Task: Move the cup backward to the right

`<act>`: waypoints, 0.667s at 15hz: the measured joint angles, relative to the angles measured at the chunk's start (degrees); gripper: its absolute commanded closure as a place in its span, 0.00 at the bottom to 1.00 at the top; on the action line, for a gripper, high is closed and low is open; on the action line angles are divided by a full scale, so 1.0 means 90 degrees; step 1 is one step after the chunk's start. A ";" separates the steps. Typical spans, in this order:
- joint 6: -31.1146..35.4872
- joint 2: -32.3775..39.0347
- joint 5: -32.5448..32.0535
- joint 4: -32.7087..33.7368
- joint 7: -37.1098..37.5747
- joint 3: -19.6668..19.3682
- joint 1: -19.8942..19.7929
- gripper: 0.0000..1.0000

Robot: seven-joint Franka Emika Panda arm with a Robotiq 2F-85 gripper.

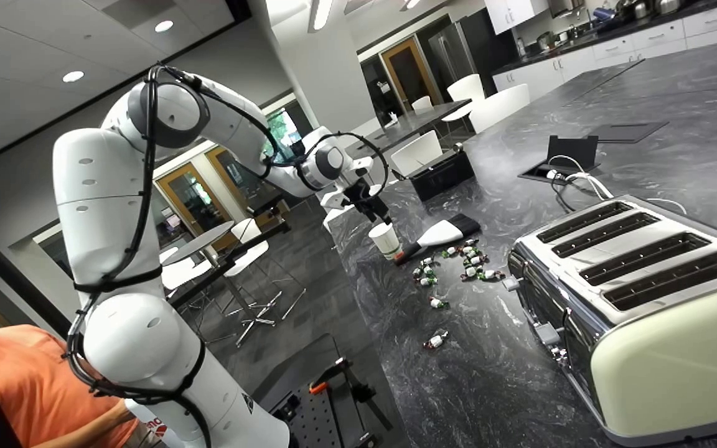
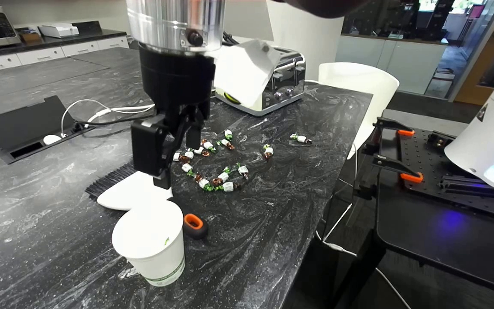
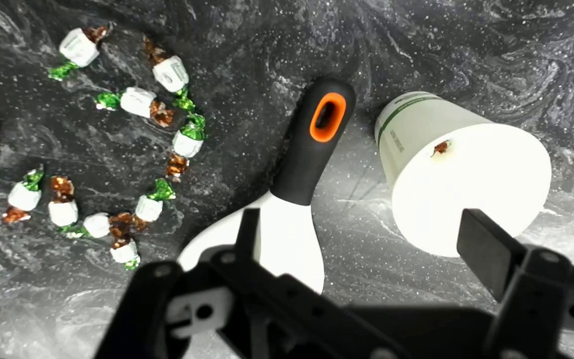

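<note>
The small white paper cup [image 1: 385, 240] stands upright on the dark countertop. It also shows in an exterior view [image 2: 157, 253] and at the right of the wrist view [image 3: 466, 174]. Inside it a small brown bit and a small green bit show. My gripper [image 3: 359, 224] is open and empty. It is above the counter, near the cup, in both exterior views [image 1: 382, 218] [image 2: 174, 156]. In the wrist view one finger overlaps the cup's near rim and the other overlaps the white brush; whether the finger touches the cup I cannot tell.
A white brush with black bristles and dark handle [image 3: 294, 164] lies beside the cup. Several wrapped candies [image 2: 217, 180] are scattered past it. The cream toaster [image 1: 663, 367] and an open socket box with cables [image 2: 24, 124] stand farther off. The counter edge is near the cup.
</note>
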 measured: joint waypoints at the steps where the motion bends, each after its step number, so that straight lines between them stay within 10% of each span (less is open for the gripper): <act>1: -0.0003 0.0105 0.0064 0.0089 0.0000 -0.0040 0.0062 0.00; 10: -0.0021 0.0587 0.0448 0.0410 -0.0003 -0.0210 0.0326 0.00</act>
